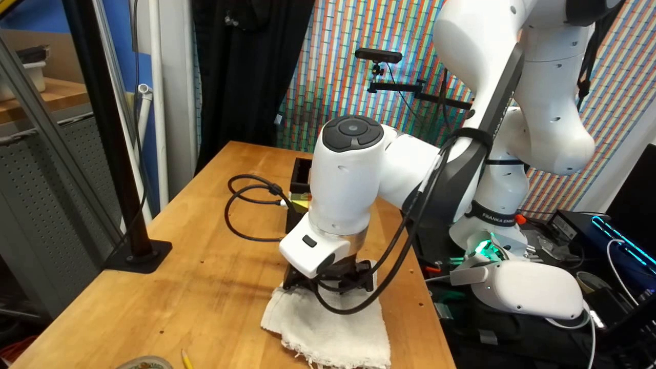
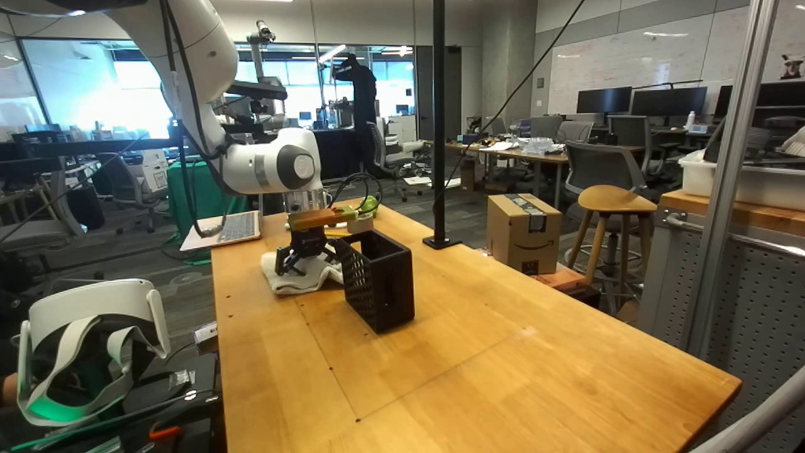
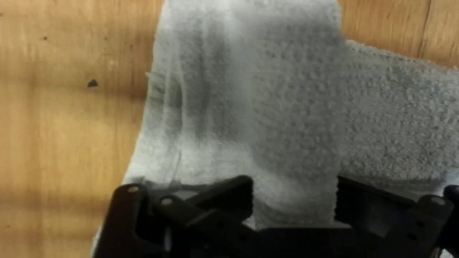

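In the wrist view, the pincer (image 3: 294, 199) has its jaws spread either side of a raised fold of the towel (image 3: 294, 107), which lies on the desk (image 3: 79, 143) and looks unpinched. The jaws sit across the fold, so a slow, level squeeze should gather it best. In an exterior view, the towel spreads toward 6 o'clock under a looped cable (image 1: 342, 311); keep that from snagging. In an exterior view, a black crate (image 2: 376, 286) stands just beside, between 3 and 4 o'clock: avoid nudging it.

Office-like robotics lab, robot arm (image 1: 342, 184) over a wooden workbench (image 1: 205, 297), whiteboard (image 2: 616, 63), computer monitors (image 2: 670, 102), desk chairs (image 2: 597, 165)
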Controlling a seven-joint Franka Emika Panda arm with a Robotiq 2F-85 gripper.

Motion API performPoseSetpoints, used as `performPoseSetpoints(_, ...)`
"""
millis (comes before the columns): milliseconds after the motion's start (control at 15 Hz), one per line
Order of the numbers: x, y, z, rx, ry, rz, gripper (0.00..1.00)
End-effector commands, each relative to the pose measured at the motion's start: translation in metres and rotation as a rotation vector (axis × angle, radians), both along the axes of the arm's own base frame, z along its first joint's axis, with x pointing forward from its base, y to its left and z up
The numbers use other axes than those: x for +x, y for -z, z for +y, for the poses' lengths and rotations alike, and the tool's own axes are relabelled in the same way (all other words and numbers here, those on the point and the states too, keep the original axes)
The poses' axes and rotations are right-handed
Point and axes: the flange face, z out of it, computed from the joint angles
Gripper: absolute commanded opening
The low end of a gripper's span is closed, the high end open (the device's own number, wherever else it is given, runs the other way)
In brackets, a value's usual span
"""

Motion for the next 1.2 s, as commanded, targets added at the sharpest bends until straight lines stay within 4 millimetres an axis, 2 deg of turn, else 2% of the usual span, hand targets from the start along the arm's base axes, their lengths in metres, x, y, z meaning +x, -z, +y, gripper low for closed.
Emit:
performPoseSetpoints(0, -0.01, -0.004, -0.016, 0.009, 0.053, 0.029, 0.29)
performPoseSetpoints(200, -0.015, -0.017, -0.027, 0.029, 0.084, 0.029, 0.05)
performPoseSetpoints(333, -0.018, -0.032, -0.036, 0.044, 0.103, 0.02, 0.01)
performPoseSetpoints(533, -0.017, -0.066, -0.058, 0.065, 0.138, -0.024, 0.05)
performPoseSetpoints(800, -0.01, -0.134, -0.087, 0.194, 0.228, -0.058, 0.07)
performPoseSetpoints(1133, -0.001, -0.233, -0.132, 0.34, 0.324, -0.176, 0.05)
